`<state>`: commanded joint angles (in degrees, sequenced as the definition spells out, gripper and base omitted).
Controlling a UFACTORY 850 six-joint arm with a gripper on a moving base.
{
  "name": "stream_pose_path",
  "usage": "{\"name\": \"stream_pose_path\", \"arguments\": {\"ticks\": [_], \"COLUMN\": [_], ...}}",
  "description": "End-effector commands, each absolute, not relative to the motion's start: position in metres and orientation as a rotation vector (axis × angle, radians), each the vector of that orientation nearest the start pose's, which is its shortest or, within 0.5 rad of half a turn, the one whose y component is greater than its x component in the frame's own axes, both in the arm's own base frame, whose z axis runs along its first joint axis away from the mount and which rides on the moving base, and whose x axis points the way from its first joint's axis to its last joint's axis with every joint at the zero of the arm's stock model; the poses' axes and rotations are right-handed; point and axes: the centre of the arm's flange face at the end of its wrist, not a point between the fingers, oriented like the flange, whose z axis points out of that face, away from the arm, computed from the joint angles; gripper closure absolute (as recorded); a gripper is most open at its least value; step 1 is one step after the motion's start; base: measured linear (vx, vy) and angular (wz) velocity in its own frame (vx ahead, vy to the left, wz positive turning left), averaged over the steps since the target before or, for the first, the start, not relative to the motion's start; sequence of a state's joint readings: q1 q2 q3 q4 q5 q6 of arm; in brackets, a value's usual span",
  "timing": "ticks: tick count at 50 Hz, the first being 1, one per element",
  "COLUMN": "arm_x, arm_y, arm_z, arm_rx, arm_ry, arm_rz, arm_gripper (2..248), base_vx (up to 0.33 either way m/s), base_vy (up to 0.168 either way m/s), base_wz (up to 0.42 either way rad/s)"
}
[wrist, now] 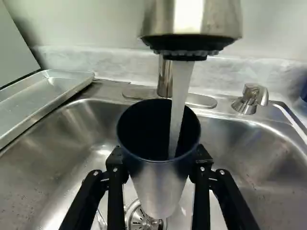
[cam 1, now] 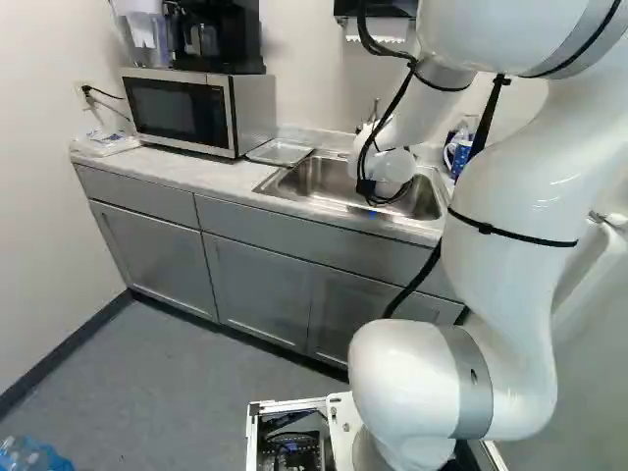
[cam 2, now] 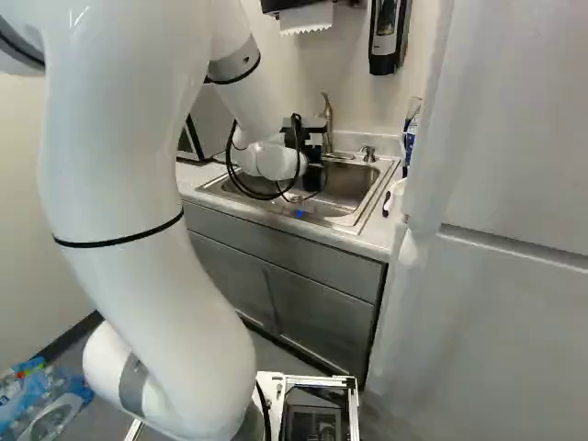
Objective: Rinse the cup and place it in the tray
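Two fingers of our gripper (wrist: 159, 160) pinch the cup (wrist: 159, 189), mouth below the faucet (wrist: 192, 21), so water (wrist: 178, 108) can rinse inside.

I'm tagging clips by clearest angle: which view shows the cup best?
The wrist view: it shows the cup close up, open mouth under running water, gripped by the end effector. In neither base view can I make it out.

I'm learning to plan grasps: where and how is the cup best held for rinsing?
Probably by the outer wall just below the rim, coming from the side with a finger on each flank, as the claw holds it. The cup is round and its open mouth faces up into the stream, so a side grip keeps the opening free.
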<state>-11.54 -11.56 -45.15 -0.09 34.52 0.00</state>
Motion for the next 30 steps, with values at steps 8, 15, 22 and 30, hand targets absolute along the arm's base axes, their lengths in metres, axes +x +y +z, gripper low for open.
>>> {"name": "stream_pose_path", "arguments": {"ticks": [8, 15, 22, 30], "arm_x": [0.5118, 0.5118, 0.5118, 0.5118], "arm_y": [-0.1044, -0.1044, -0.1044, -0.1044], "arm_z": [0.4406, 0.4406, 0.4406, 0.4406], "arm_rx": [-2.687, -2.687, -2.687, -2.687], "arm_ry": [0.269, 0.269, 0.269, 0.269], "arm_rz": [-1.816, -1.816, -1.816, -1.816], "arm_gripper": [124, 124, 124, 124], "base_vx": [0.0, 0.0, 0.0, 0.0], "base_vy": [0.0, 0.0, 0.0, 0.0], "base_wz": [0.0, 0.0, 0.0, 0.0]}}
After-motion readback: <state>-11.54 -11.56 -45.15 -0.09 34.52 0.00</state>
